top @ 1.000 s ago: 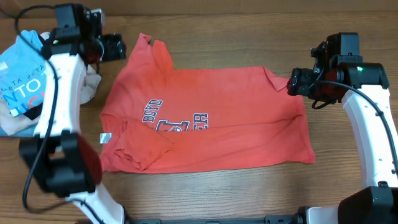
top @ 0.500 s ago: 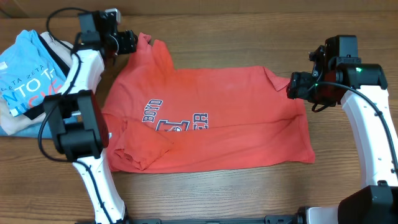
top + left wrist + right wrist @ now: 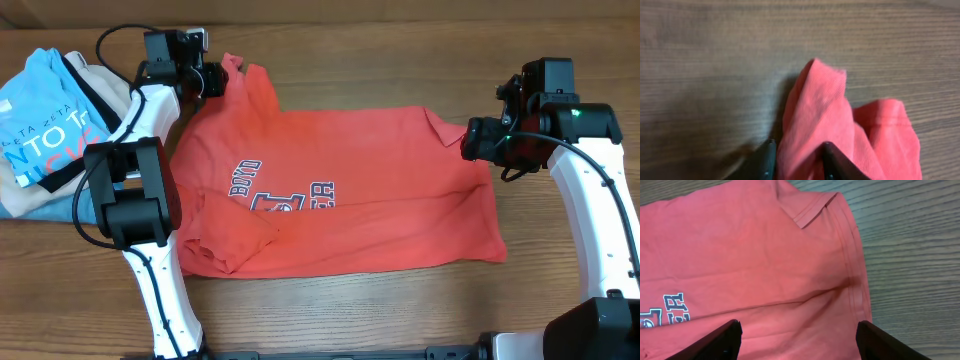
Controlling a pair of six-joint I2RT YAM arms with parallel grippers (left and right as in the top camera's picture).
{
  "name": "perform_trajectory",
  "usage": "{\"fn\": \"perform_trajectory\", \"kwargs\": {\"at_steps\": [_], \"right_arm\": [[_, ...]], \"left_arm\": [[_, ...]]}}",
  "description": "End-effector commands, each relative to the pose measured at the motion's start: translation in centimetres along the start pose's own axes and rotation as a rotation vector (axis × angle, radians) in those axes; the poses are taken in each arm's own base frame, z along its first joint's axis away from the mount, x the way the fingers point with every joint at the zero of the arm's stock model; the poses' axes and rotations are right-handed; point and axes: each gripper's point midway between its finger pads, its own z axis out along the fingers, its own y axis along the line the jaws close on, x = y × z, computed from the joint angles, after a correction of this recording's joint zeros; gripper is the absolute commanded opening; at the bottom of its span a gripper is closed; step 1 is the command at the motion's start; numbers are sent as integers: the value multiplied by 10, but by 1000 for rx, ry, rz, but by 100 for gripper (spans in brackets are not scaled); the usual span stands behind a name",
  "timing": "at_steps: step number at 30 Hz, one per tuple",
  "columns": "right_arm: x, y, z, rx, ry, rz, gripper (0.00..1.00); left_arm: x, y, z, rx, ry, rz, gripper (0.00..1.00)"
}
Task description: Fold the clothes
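Showing a coral-red T-shirt (image 3: 400, 190) spread over the middle of a wood-grain table (image 3: 400, 40), with navy-and-white block lettering (image 3: 280, 190) toward the 9 o'clock side of the chest. Rumpled and doubled over at the 7 o'clock corner, flatter toward 3 o'clock.

Left gripper (image 3: 212, 80) at the shirt's 11 o'clock tip, where a narrow flap of cloth points toward 12 o'clock. In the left wrist view (image 3: 797, 160), jaws drawn in on a raised fold of red fabric, both dark fingers (image 3: 832, 160) still closing around it, bare wood beyond.

Right gripper (image 3: 468, 140) over the 2 o'clock corner. In the right wrist view (image 3: 800, 345), jaws wide apart with nothing gripped, only shirt surface and a turned-back hem corner (image 3: 812, 212) ahead; contact with the cloth impossible to judge.

Surroundings: light-blue T-shirt (image 3: 35, 120) with white and red print heaped at the table's 9 to 10 o'clock edge, lying with a beige garment (image 3: 100, 75).

Obstruction: left arm (image 3: 135, 200) reaching from 7 o'clock toward 11 o'clock between that heap and the red shirt, covering the shirt's 9 o'clock edge; right arm (image 3: 590, 200) clear of the cloth at 3 o'clock.
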Motion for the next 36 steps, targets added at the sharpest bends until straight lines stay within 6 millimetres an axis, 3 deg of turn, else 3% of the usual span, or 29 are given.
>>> {"fn": "perform_trajectory", "kwargs": {"at_steps": [1, 3, 6, 9, 12, 15, 19, 23, 30, 36], "right_arm": [[-1, 1, -3, -4, -14, -1, 77], [-1, 1, -3, -4, -15, -2, 77], [-3, 1, -3, -6, -22, -3, 75], [-9, 2, -3, -9, -48, -6, 73], [-20, 3, 0, -15, -82, -10, 63], [-29, 4, 10, -16, -95, -12, 64], [-34, 2, 36, -18, -63, -9, 64], [-34, 5, 69, -34, -10, -44, 64], [-31, 15, 122, -33, 47, -154, 64], [-38, 6, 156, 46, 37, -174, 61]], "left_arm": [[13, -3, 9, 17, 45, 9, 34], [18, -3, 9, 16, 65, 12, 36], [20, -2, 8, 16, 73, 12, 20], [19, -1, 7, 15, 75, -3, 16], [14, -1, 3, 19, 69, -47, 11], [9, -6, -2, 61, 58, -105, 9], [-1, -17, -13, 156, 42, -144, 6], [-5, -12, -21, 144, 39, -164, 6], [12, 1, -22, 68, 101, -196, 7], [19, 1, -23, 63, 132, -210, 7]]}}
